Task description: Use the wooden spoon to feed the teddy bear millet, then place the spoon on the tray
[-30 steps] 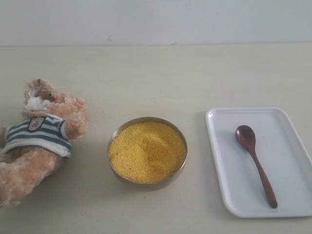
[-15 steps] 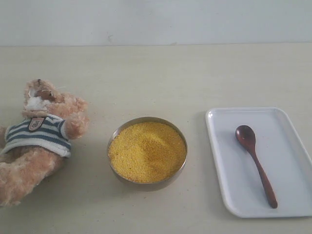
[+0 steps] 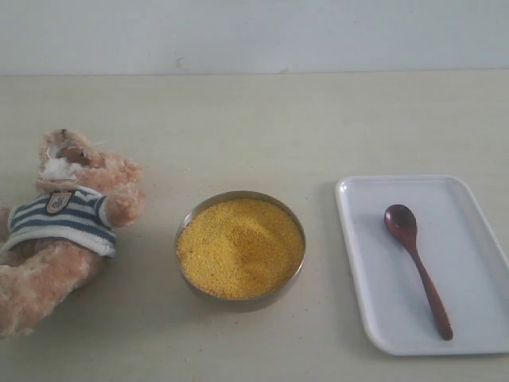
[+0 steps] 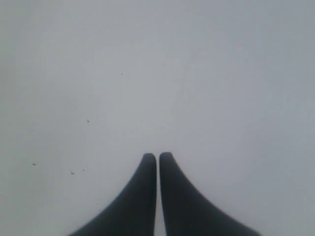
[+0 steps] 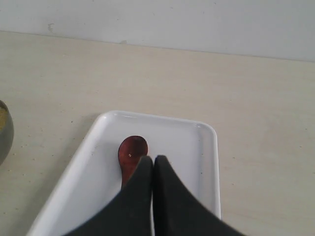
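The teddy bear [image 3: 60, 223] lies on its back at the left of the table in its striped shirt. In the middle stands the metal bowl [image 3: 240, 301], heaped with yellow millet [image 3: 240, 248]. The white tray [image 3: 469, 318] is at the right, and the wooden spoon [image 3: 417, 267] lies loose on it, bowl end towards the far side. Neither arm shows in the exterior view. My right gripper [image 5: 152, 158] is shut and empty, hanging above the tray [image 5: 182, 142] with the spoon's bowl [image 5: 132, 151] just beyond its tips. My left gripper [image 4: 157, 155] is shut and raised high, facing a bare pale surface.
The pale table [image 3: 254, 127] runs back to a white wall [image 3: 254, 32]. The tray reaches close to the exterior view's right and front edges. The bowl's rim [image 5: 4, 132] shows at the edge of the right wrist view.
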`<control>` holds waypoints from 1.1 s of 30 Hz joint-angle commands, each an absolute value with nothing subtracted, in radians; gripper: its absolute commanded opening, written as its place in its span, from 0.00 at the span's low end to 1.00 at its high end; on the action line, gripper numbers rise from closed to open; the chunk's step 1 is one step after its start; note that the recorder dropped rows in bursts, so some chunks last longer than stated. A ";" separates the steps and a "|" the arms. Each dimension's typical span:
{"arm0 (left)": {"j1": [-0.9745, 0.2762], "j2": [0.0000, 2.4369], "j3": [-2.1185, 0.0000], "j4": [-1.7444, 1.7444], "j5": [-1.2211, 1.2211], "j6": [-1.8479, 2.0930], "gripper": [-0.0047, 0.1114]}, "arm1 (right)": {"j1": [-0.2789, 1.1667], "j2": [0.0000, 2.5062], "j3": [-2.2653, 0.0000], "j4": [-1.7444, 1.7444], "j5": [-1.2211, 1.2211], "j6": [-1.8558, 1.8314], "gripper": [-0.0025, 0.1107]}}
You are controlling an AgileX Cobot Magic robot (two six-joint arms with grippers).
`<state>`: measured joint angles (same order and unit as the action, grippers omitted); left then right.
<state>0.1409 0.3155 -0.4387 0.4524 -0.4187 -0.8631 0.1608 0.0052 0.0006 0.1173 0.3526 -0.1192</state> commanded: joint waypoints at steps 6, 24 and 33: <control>0.141 0.563 -0.611 0.579 0.000 -0.886 0.07 | 0.160 0.000 0.000 0.119 0.348 -0.114 0.02; 0.022 1.235 -0.860 -0.317 0.864 0.174 0.27 | 0.160 0.000 0.000 0.121 0.348 -0.114 0.02; 0.022 1.477 -0.860 -0.424 0.849 0.316 0.98 | 0.160 0.000 0.000 0.121 0.348 -0.114 0.02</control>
